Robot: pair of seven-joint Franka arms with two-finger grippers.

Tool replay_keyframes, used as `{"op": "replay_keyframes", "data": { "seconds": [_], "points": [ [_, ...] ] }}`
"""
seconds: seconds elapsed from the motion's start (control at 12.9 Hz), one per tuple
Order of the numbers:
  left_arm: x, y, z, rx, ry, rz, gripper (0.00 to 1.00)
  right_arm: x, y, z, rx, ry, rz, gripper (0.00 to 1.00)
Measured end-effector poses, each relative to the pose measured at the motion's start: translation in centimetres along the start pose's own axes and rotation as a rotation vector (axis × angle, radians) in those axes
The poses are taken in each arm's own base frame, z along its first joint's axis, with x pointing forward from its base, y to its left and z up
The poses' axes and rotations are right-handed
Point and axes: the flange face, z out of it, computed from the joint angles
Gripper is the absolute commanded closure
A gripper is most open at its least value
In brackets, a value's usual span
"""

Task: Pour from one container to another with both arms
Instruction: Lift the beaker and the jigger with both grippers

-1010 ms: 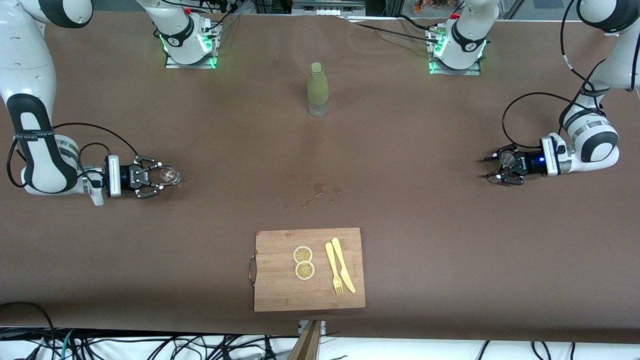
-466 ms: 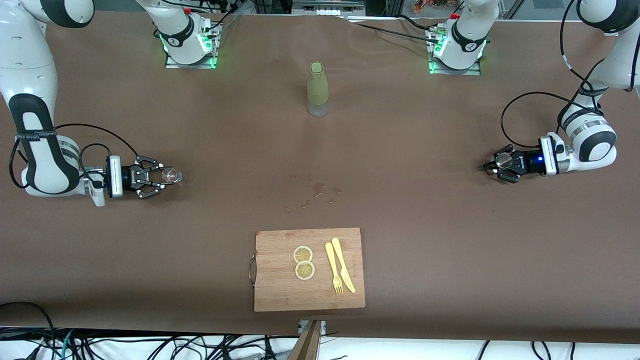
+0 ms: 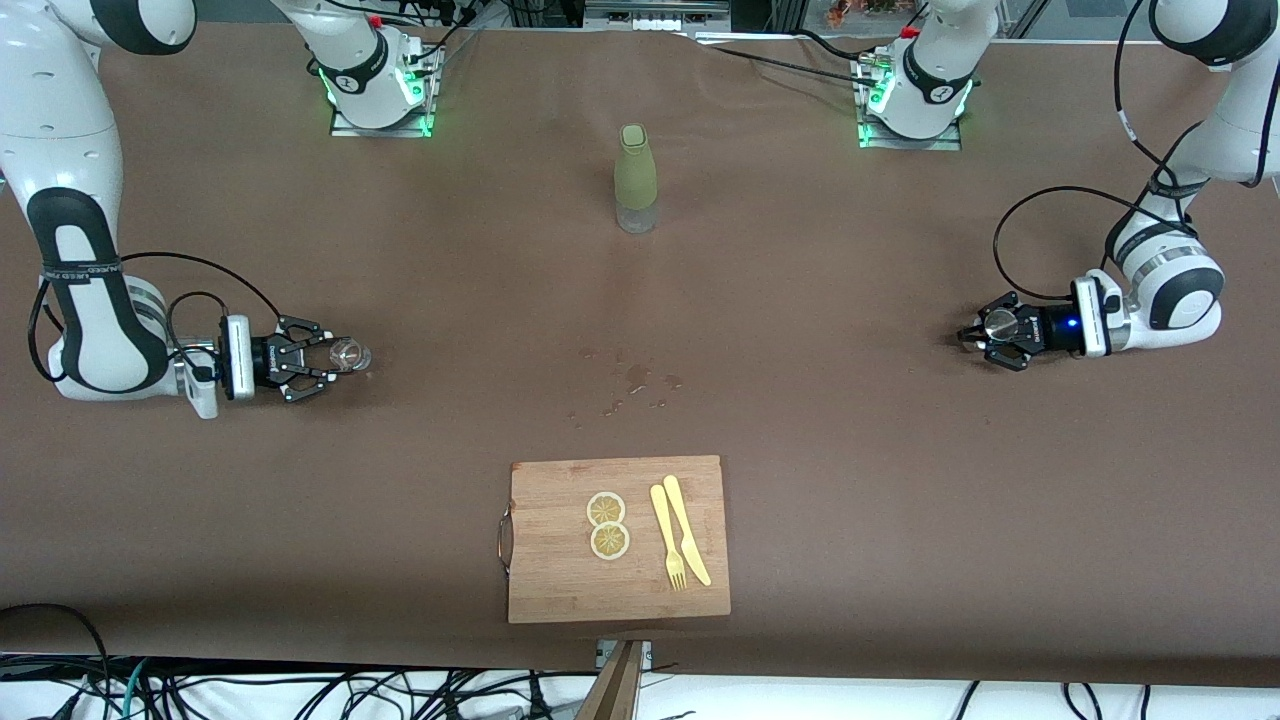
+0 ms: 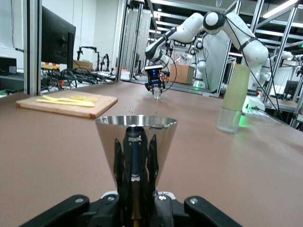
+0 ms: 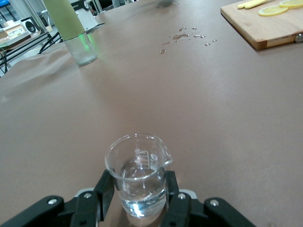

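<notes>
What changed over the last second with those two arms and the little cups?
The left gripper closed its fingers on the steel jigger, which it had only straddled before, and drew slightly toward mid-table. The right gripper also closed its fingers on the glass cup and edged the same way. The green bottle, cutting board, lemon slices and spilled drops stayed put.

The glass cup carries printed graduation lines with tiny figures beside them, too small to read. A small white word shows reflected on the steel jigger, not legible. White lettering runs along a dark band on the right arm; it cannot be made out either.
</notes>
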Motion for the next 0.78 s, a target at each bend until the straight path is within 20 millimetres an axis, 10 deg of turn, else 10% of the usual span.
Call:
{"op": "replay_keyframes", "data": {
  "seconds": [0.31, 0.78],
  "points": [
    [2.5, -1.6, 3.4, -0.013, 0.027, 0.025, 1.00, 2.9, 1.7, 0.5, -0.002, -0.032, 0.002, 0.76],
    [4.9, -1.7, 11.2, -0.018, 0.072, 0.004, 1.00, 16.5, 3.4, 2.1, -0.016, -0.190, 0.067, 0.76]
  ]
}}
